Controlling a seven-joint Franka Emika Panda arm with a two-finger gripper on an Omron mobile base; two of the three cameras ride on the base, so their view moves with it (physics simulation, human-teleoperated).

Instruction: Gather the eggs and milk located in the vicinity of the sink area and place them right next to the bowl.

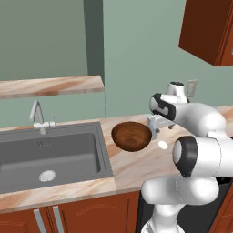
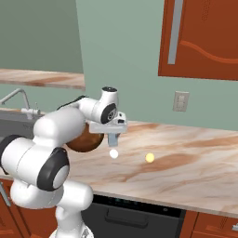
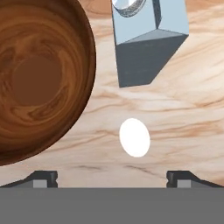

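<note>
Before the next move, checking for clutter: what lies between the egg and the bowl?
Bare counter, seen in the hand view, between egg and bowl.

In the hand view the bowl point(image 3: 39, 78) runs off the left and top edges, and the milk carton point(image 3: 148, 43) is cut by the top edge, so part of its top is out of sight. From the right base view the arm covers part of the bowl (a large brown part shows). The sink point(image 1: 50, 154) runs off the left base view's left edge.
</note>
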